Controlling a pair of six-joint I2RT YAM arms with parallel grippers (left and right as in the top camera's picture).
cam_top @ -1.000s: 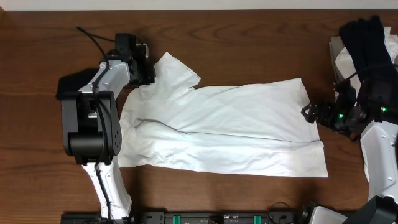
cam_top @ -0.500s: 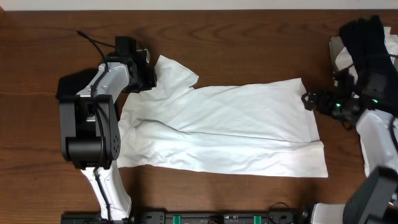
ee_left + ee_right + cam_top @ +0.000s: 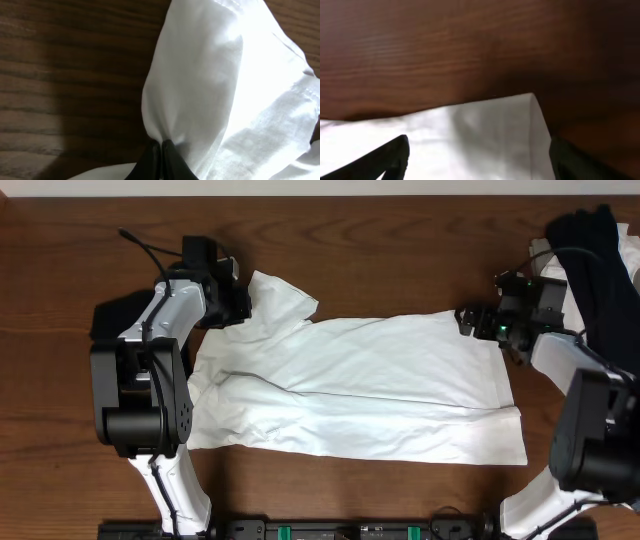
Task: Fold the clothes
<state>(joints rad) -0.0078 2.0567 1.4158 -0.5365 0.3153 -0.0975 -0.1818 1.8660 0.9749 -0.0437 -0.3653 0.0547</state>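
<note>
Firmly pinching a sleeve of the white T-shirt [image 3: 370, 380] in the left gripper [image 3: 161, 150], likely for folding inward; holding the right gripper [image 3: 479, 152] spread wide, straddling the hem corner just ahead between its jaws, probably lining up a grasp.

T-shirt [image 3: 350, 385]: plain white over all visible surfaces. Table [image 3: 400, 240]: dark reddish-brown with horizontal wood grain. Black garment [image 3: 595, 250] at the right edge over a pale piece, black cloth [image 3: 112, 315] at the left; left arm [image 3: 165, 315] and right arm [image 3: 560, 355] white with black joints, green light [image 3: 500, 331] on the right wrist.
</note>
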